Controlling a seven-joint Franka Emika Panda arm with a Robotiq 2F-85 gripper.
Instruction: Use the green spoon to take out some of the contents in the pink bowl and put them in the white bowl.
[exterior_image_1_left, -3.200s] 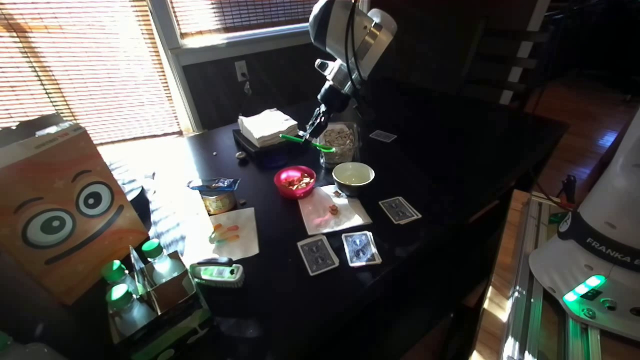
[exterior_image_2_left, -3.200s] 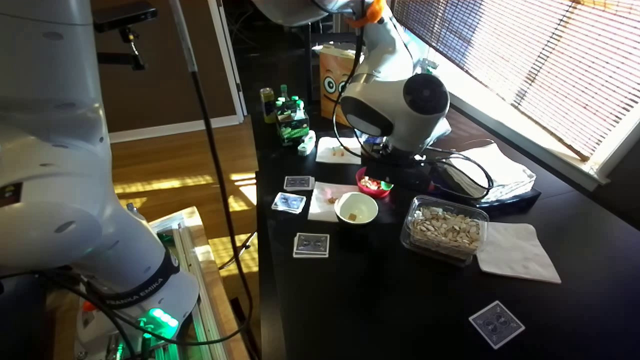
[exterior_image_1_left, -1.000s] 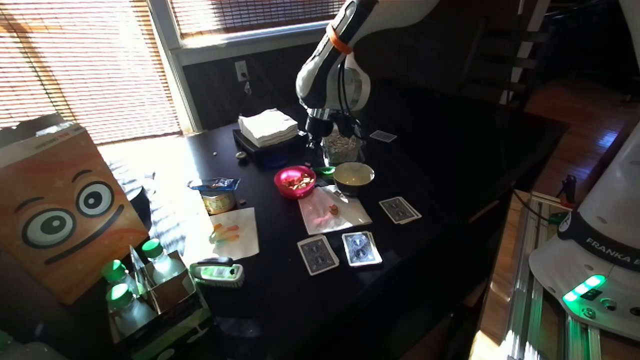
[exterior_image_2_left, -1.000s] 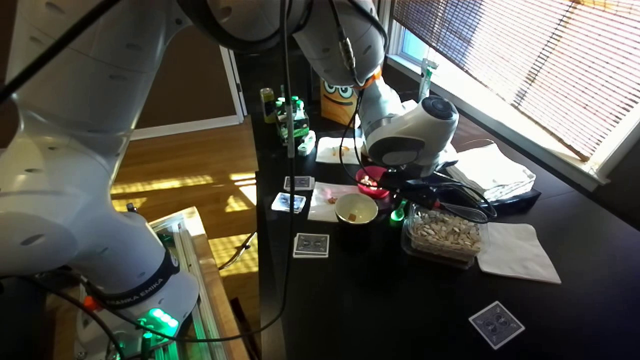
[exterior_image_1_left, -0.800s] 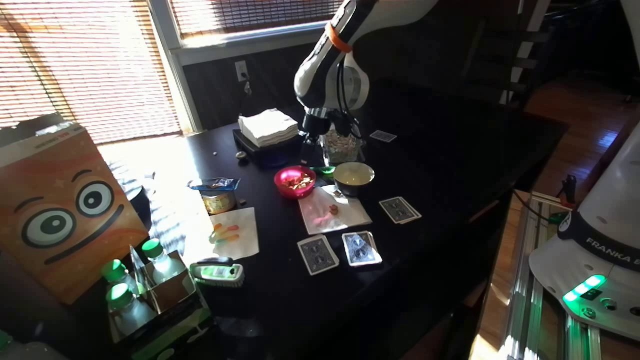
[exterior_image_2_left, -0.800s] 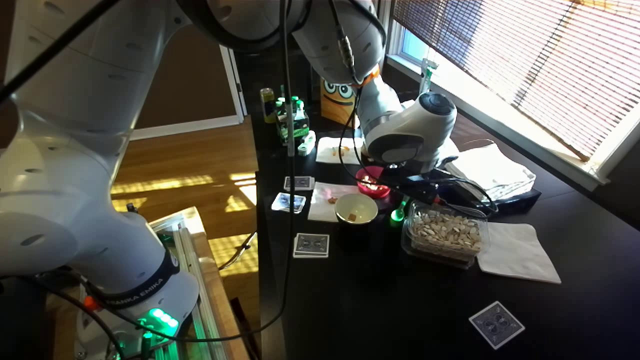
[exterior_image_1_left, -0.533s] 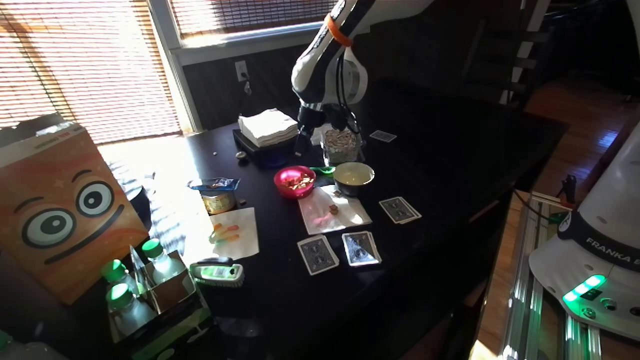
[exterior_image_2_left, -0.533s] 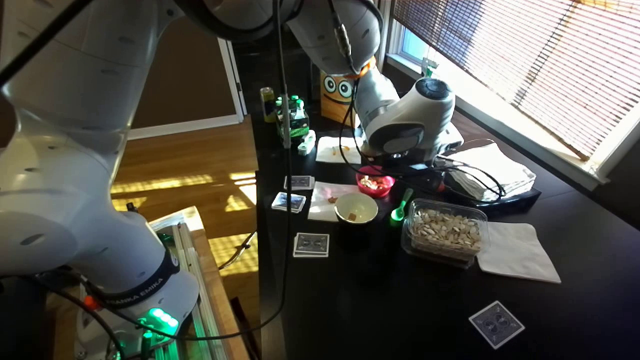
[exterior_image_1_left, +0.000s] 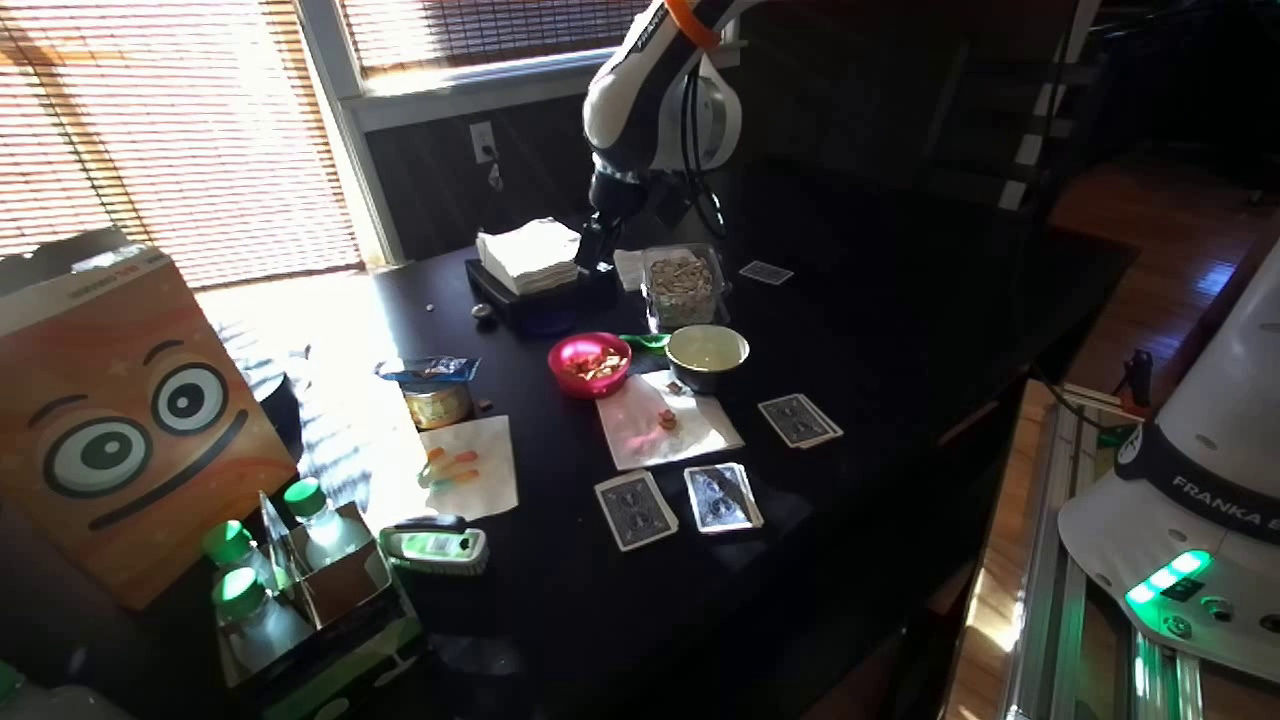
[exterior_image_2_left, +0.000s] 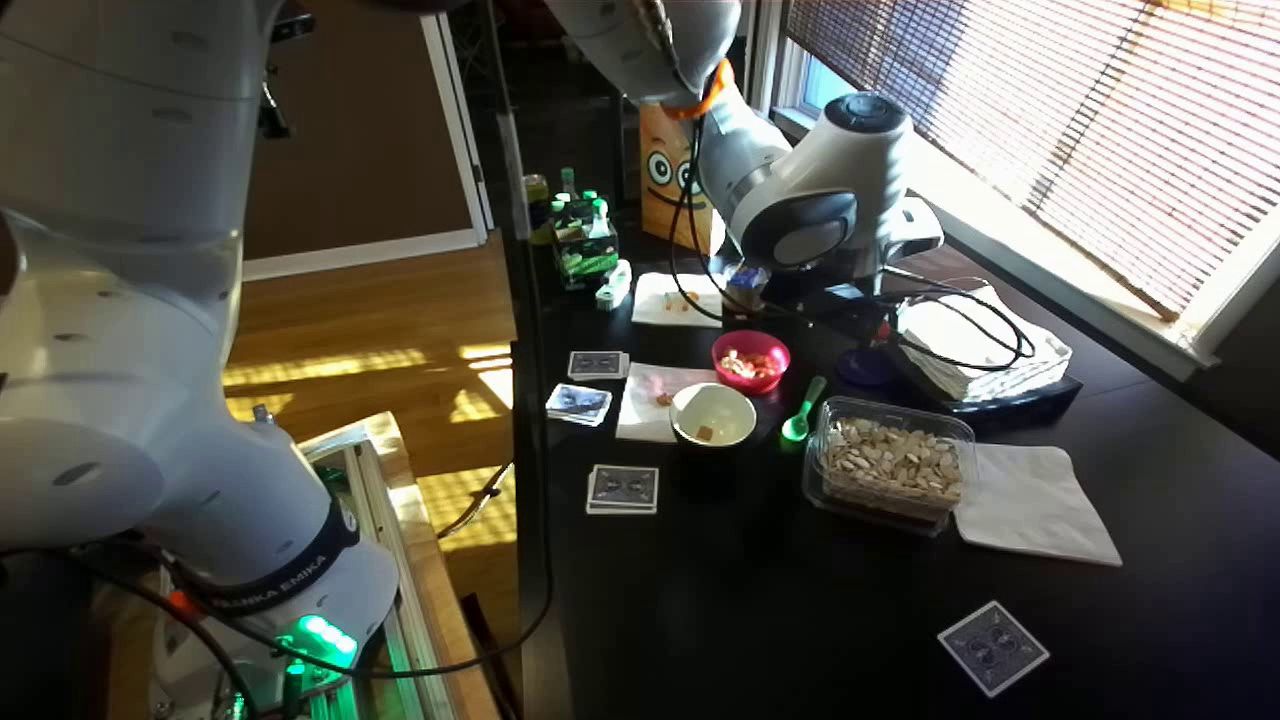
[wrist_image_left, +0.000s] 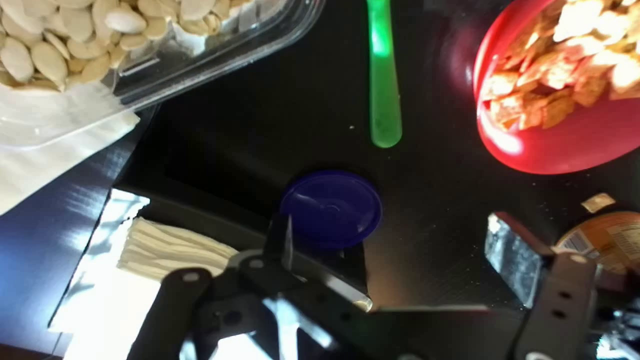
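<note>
- The tool (wrist_image_left: 397, 247) hangs over the table (exterior_image_2_left: 720, 600), jaws spread wide, nothing between them.
- Ahead of it, the glossy plastic green spoon (wrist_image_left: 385, 95) lies handle end toward the tool, perhaps placed for an easy grasp.
- Beside that, the round pink bowl (wrist_image_left: 557, 149) holds rough chunks (wrist_image_left: 545, 95).
- Farther off, the white bowl (exterior_image_2_left: 722, 408) holds a brown piece (exterior_image_2_left: 705, 433), likely scooped in.

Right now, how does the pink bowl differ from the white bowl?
Colour: the pink bowl is pinkish red; the white bowl is pale inside. Contents: the pink bowl holds a heap of orange-brown pieces, while in an exterior view the white bowl shows just one small brown piece. Both are round, open-topped and upright on the black table.
</note>
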